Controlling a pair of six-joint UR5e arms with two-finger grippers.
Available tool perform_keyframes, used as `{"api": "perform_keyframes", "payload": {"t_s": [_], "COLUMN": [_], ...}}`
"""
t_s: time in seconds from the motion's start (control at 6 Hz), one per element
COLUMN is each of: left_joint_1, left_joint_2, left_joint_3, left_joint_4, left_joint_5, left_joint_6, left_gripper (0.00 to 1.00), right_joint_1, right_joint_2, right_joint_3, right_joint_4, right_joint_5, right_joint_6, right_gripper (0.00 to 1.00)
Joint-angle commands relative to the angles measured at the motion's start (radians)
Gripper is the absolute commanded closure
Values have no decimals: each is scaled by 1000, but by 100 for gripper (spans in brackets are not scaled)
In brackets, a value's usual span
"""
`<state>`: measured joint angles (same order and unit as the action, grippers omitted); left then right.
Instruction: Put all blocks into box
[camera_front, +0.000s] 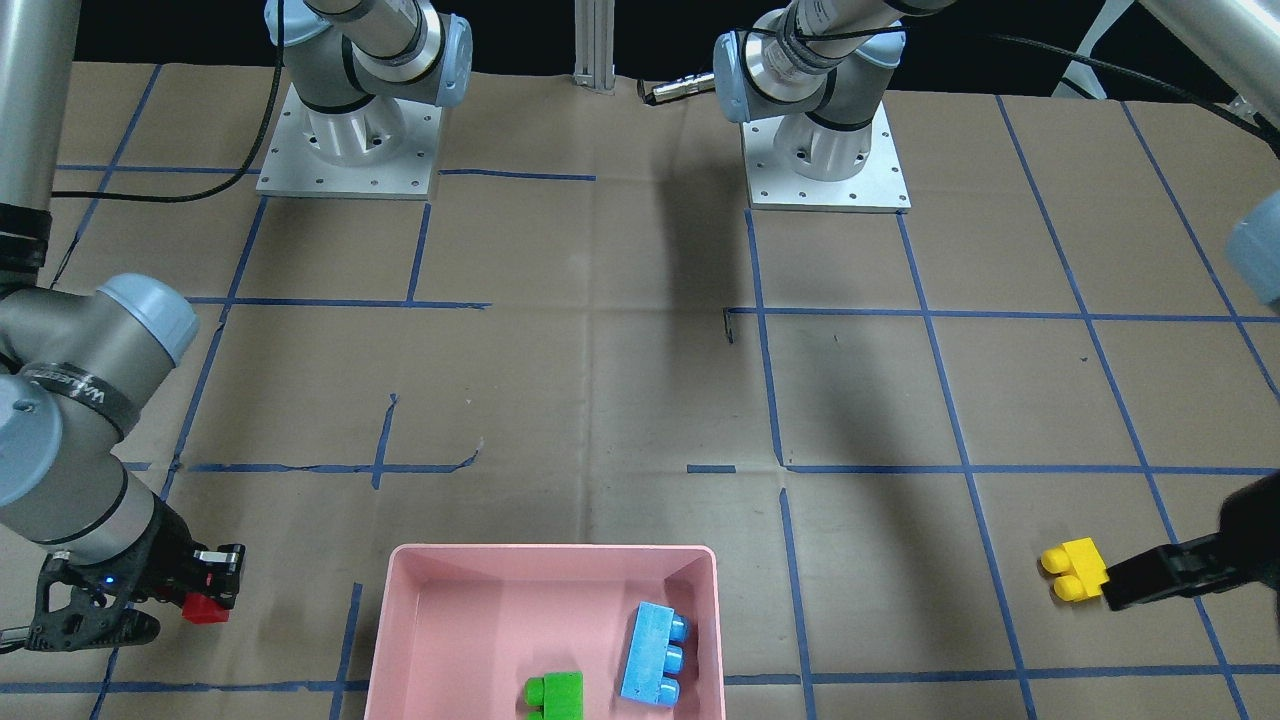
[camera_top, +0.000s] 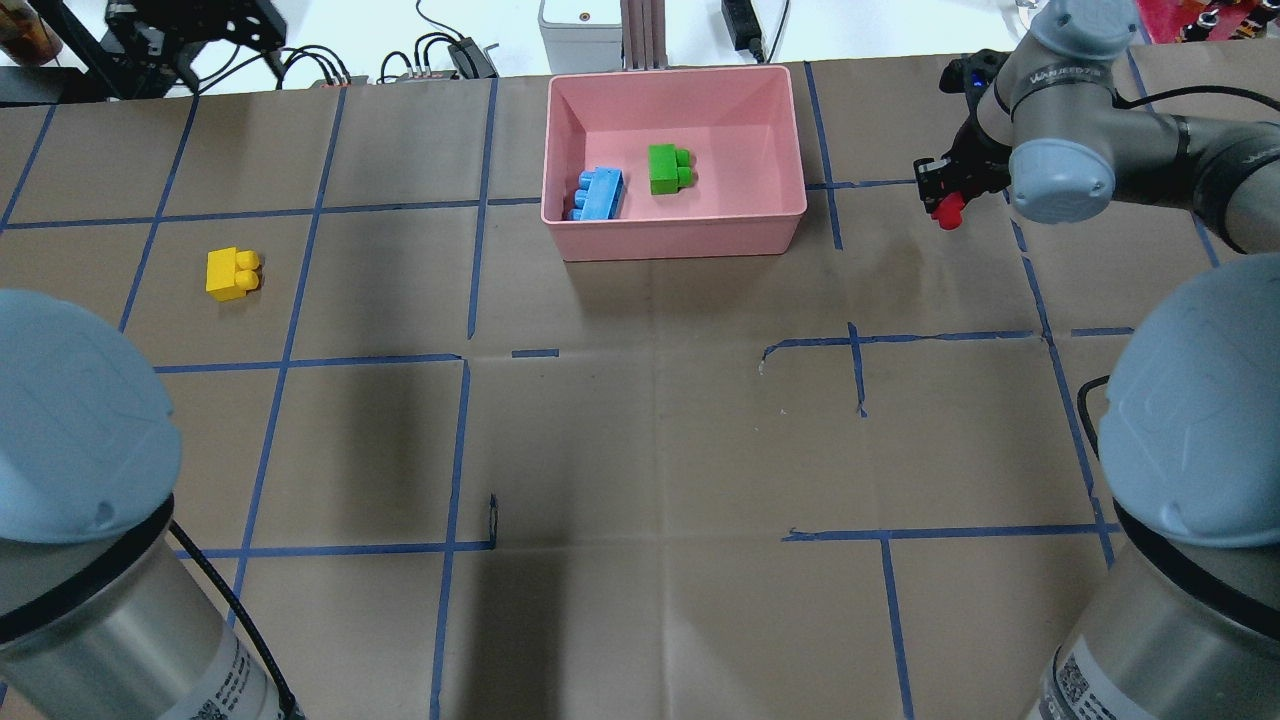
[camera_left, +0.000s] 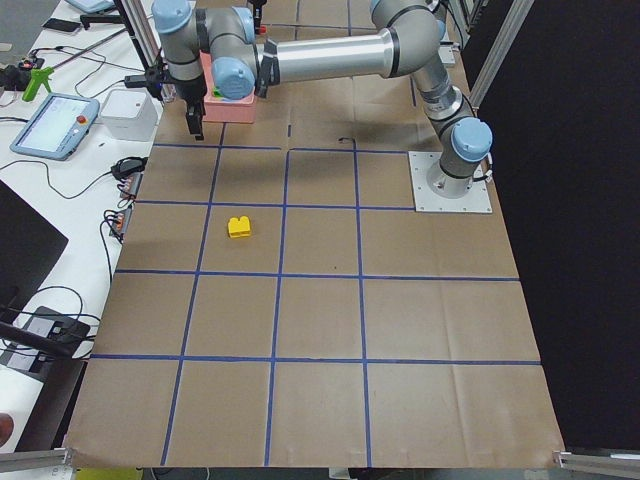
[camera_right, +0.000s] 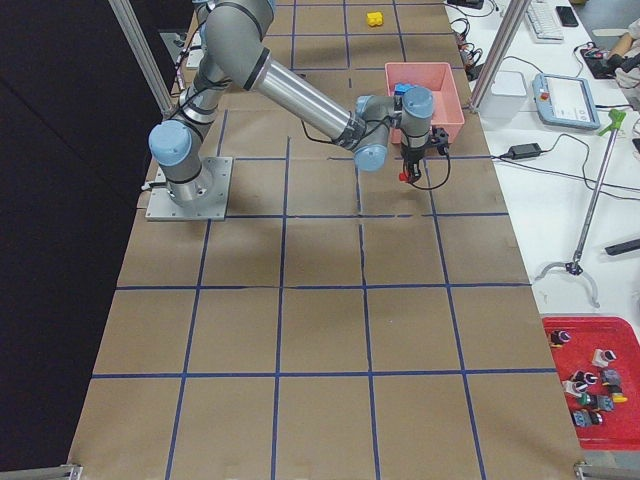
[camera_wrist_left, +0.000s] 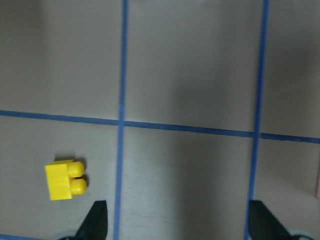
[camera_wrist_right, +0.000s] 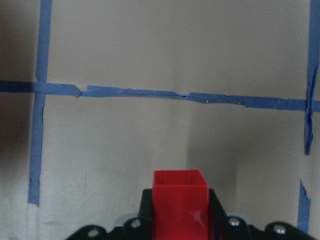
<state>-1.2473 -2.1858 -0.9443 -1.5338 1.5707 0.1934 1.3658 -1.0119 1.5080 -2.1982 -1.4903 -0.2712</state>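
Note:
The pink box (camera_top: 675, 238) stands at the table's far middle. The light blue block (camera_top: 597, 193) and the green block (camera_top: 668, 168) lie inside it. My right gripper (camera_top: 945, 203) is shut on the red block (camera_wrist_right: 180, 197) and holds it above the table, beside the box's right end. The yellow block (camera_top: 233, 273) lies on the table far to the left of the box. My left gripper (camera_wrist_left: 180, 222) is open and empty above the table. In the left wrist view the yellow block (camera_wrist_left: 65, 179) is outside its left finger (camera_wrist_left: 97, 220).
The table is brown paper with a grid of blue tape (camera_top: 470, 200). Cables and small devices (camera_top: 450, 55) lie beyond its far edge behind the box. Both arm bases (camera_front: 345, 150) stand at the robot's side.

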Motion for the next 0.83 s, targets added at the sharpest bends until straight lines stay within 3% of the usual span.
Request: {"api": "perform_keyframes", "payload": {"t_s": [0.0,0.17,0.33,0.67], "left_joint_1": [115,147,172,177], "left_joint_2": [-28,-49,-69,-77], "left_joint_3": [-28,-66,-126,-259], "left_joint_4": [1,3,41,203], "left_joint_5": [-29,-31,-53,-55], "left_joint_6": [130,141,139,133], "left_gripper": [1,1,2,2], "right_joint_1": [41,114,197,341], "right_joint_2": [-33,-24,-1,143], "right_joint_3": [-174,-216,-242,-364], "right_joint_4": [222,230,216,64], "right_joint_5": [101,117,154,160], "right_joint_6": [12,51,205,390], "right_gripper": [95,95,95,94]}}
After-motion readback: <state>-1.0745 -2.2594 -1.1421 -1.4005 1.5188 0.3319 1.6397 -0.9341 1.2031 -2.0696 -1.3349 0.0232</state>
